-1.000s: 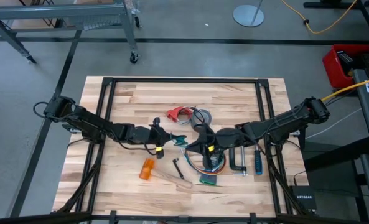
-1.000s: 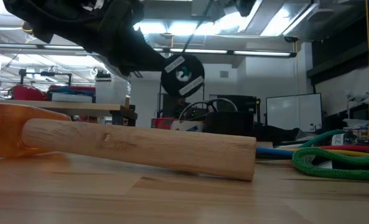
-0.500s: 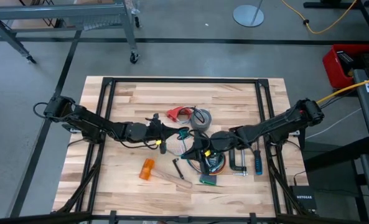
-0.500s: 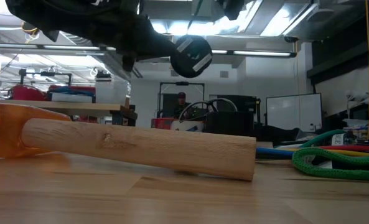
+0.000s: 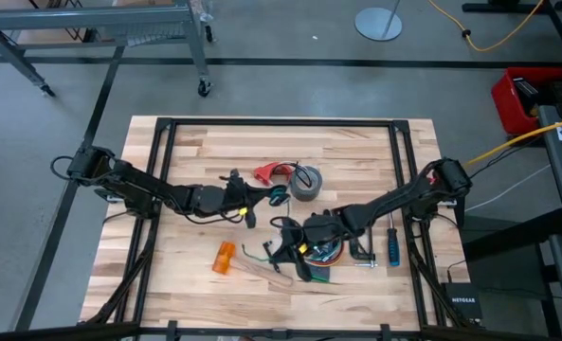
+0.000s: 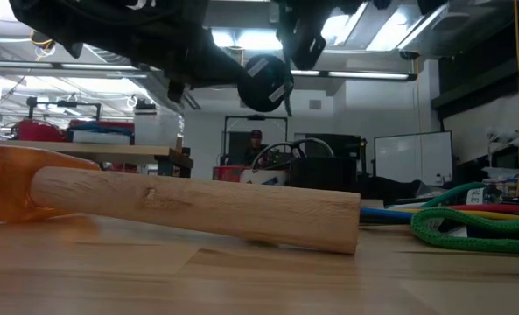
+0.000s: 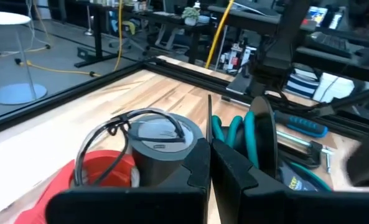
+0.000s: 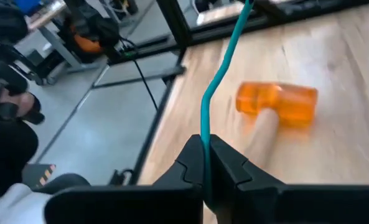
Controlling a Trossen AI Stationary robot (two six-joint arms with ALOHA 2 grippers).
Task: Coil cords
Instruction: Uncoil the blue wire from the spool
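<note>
**Q:** Where does the coiling stand?

**A:** Midway, by the look of it. The right gripper (image 8: 204,167) has its jaws pinched together on a teal cord (image 8: 216,87), which rises as a free strand in the right wrist view, above the bench (image 5: 356,152) near the orange-headed mallet (image 5: 226,258). The left gripper (image 7: 210,163) sits near the bench's middle with its jaws together on the rim of a dark spool of teal cord (image 7: 208,118); just beyond them the left wrist view shows teal loops (image 7: 233,132) already gathered and a dark round disc (image 7: 262,140) on edge.

**Q:** And the other cord?

**A:** A thin dark cable (image 7: 119,127) loops loosely over the grey tape roll (image 5: 306,182) and down beside the red plastic piece (image 5: 264,172), near the back of the cluster. It looks untouched, already in a tied loop.

**Q:** What is left, then?

**A:** Judging from this, the free teal length must be drawn into its loops. A jumble of coloured wires (image 5: 323,252), a clamp (image 5: 361,248) and a blue-handled screwdriver (image 5: 391,246) lie by the right arm, where a trailing strand could snag.
</note>
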